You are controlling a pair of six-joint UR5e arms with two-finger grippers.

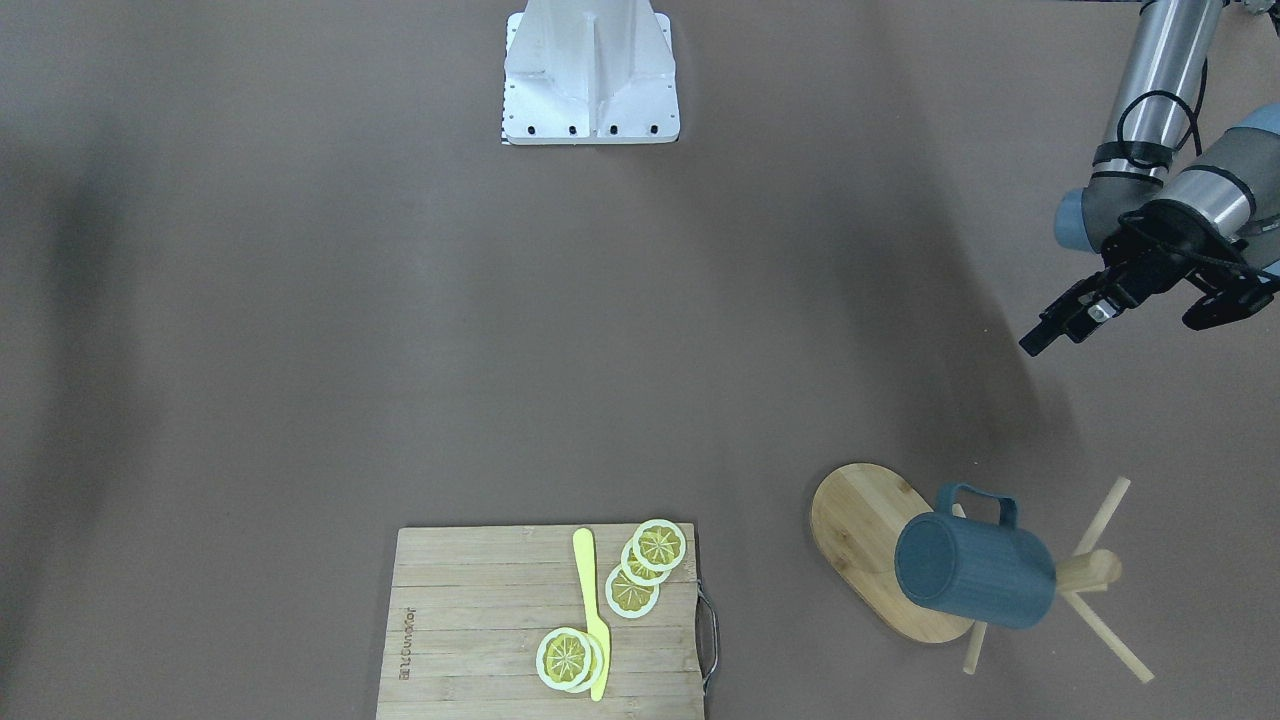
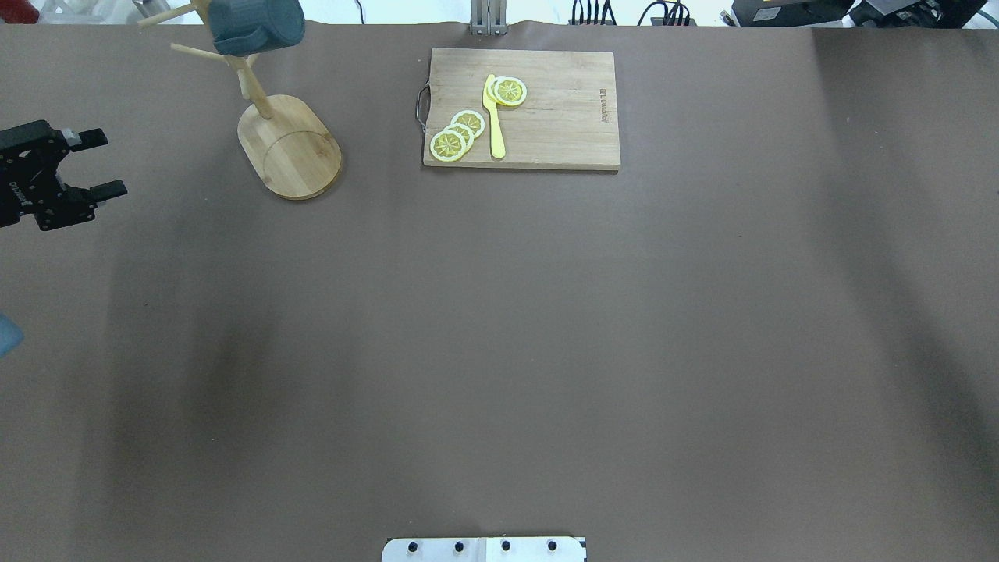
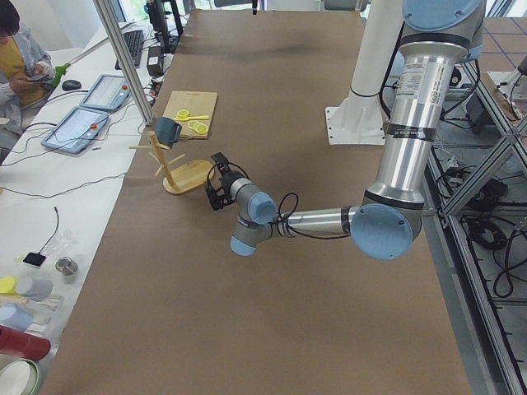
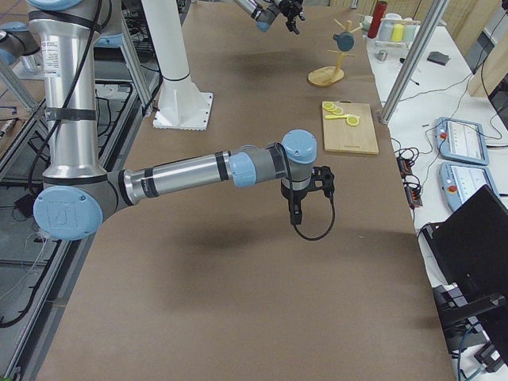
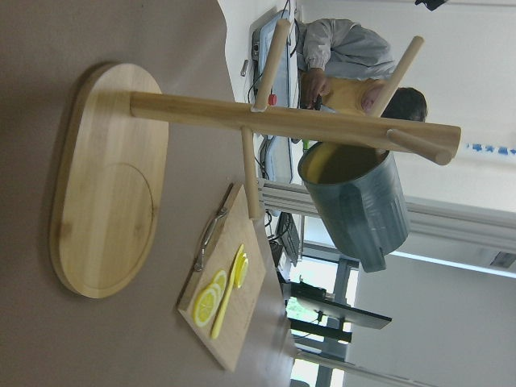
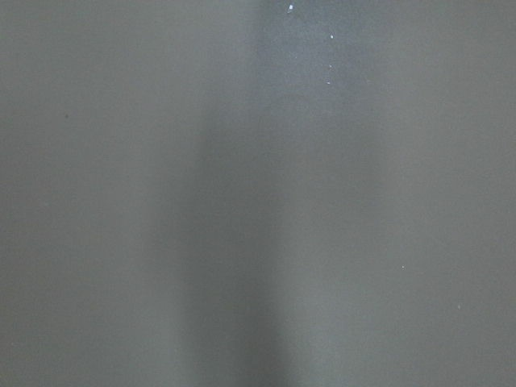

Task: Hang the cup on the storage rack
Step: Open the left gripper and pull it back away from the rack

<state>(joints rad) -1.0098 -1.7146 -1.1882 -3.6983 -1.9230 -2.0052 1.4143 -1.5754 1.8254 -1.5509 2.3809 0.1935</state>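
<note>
The dark slate-blue cup (image 1: 975, 570) hangs with a peg of the bamboo storage rack (image 1: 860, 530) inside it, mouth towards the post. It also shows in the overhead view (image 2: 257, 23) above the rack's oval base (image 2: 293, 148), and in the left wrist view (image 5: 355, 201) with its yellow inside visible. My left gripper (image 2: 101, 164) is open and empty, to the left of the rack and apart from it. My right gripper (image 4: 295, 210) shows in the exterior right view, above mid table; I cannot tell whether it is open or shut.
A rectangular wooden cutting board (image 2: 562, 117) with lemon slices (image 2: 456, 136) and a yellow knife (image 2: 494, 117) lies at the table's far edge. The robot's white base (image 1: 590, 70) stands at the near edge. An operator (image 3: 16, 58) sits beside the table.
</note>
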